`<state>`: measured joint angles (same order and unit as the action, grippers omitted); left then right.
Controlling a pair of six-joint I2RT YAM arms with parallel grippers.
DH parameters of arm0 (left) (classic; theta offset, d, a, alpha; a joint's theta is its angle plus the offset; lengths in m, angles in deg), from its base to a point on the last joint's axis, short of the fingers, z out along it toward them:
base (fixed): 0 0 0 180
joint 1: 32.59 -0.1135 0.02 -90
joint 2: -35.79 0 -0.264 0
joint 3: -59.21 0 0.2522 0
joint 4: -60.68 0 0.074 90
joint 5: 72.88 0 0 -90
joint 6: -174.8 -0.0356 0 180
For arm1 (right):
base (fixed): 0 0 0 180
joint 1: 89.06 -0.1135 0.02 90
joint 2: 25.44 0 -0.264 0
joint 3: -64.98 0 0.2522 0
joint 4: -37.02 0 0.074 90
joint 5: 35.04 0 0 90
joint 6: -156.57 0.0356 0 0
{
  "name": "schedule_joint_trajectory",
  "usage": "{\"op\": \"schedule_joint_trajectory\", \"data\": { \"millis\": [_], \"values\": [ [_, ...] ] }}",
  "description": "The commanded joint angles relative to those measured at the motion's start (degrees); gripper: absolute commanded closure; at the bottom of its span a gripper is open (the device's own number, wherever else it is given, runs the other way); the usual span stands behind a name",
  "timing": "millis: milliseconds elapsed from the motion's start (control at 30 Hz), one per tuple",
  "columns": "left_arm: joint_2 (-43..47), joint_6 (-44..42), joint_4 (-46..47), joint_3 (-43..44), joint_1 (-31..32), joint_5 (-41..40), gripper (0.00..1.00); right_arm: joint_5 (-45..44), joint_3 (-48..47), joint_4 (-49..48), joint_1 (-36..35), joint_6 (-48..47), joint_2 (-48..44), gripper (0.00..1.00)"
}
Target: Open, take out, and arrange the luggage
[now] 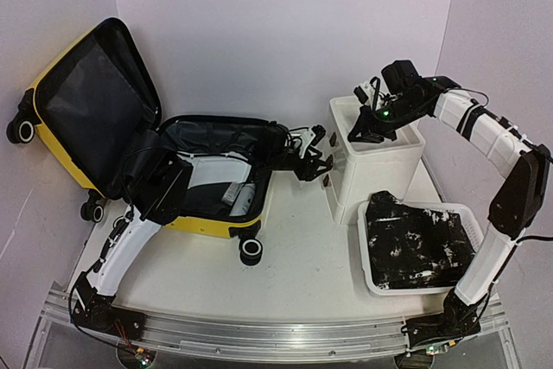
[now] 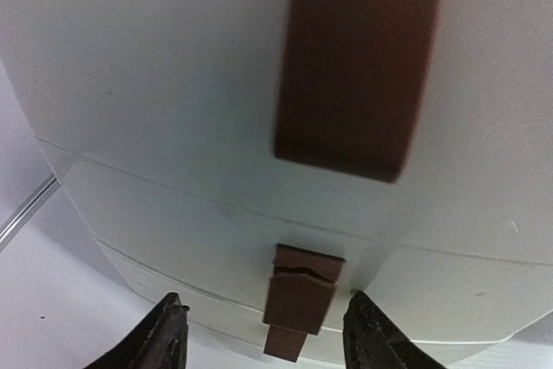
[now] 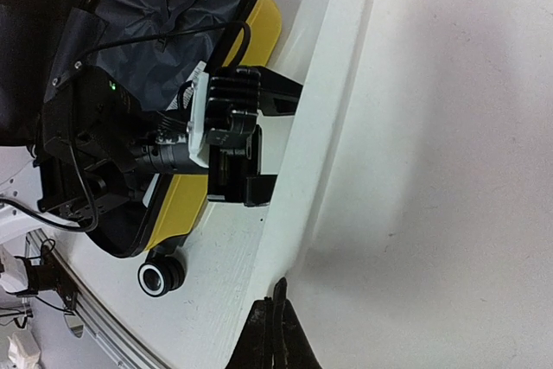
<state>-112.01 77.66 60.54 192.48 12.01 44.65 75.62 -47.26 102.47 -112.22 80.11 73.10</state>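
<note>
- Top external view, tabletop (image 1: 311, 257): everything I am working with sits on it, with both arms bolted at its near edge.
- Luggage (image 1: 104, 118): it sits at the left of the tabletop, unzipped, with the lid upright against the back corner and the lower shell flat. I judge the opening step done. Pale items (image 1: 229, 183) that I cannot identify lie in the lower shell, so taking out and arranging look only partly done.
- Cabinet (image 1: 380, 170): white, three drawers, right of centre and well apart from the luggage. Its drawer fronts face the left arm.
- Basket (image 1: 364, 244): white, just in front of the cabinet at the right. It holds a black-and-white cloth (image 1: 419, 244), which I take to be one item already moved out.
- Left tool (image 2: 270, 326): it reaches across the lower shell to the drawer fronts. The fingers stand roughly half apart and hold nothing. In the wrist view they flank a brown drawer handle (image 2: 298, 300) without touching it.
- Right tool (image 3: 275, 334): it hangs over the cabinet's top, fingers pressed together and empty. I cannot tell whether the tips touch the top surface.
- Upper brown handle (image 2: 354, 58): blurred and close to the left wrist camera, untouched.
</note>
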Motion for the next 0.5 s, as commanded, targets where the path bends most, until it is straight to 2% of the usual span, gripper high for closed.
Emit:
{"op": "schedule_joint_trajectory", "data": {
  "millis": [0,300,367,467],
  "values": [
    [-1.1,1.2,4.0,4.9,0.4,2.0,0.47,1.2,-1.3,3.3,-0.5,0.4,1.1,1.00],
    [0.4,-1.5,3.9,2.8,0.6,2.9,0.93,0.5,-1.1,3.2,-0.4,0.8,0.6,1.00],
    [1.5,-2.2,3.9,1.6,0.5,2.1,0.99,0.4,-0.9,3.3,-0.4,0.8,0.6,1.00],
    [4.7,-3.8,3.9,-2.0,0.6,0.2,1.00,-0.4,-0.5,3.3,-0.4,0.8,0.3,1.00]
  ]
}}
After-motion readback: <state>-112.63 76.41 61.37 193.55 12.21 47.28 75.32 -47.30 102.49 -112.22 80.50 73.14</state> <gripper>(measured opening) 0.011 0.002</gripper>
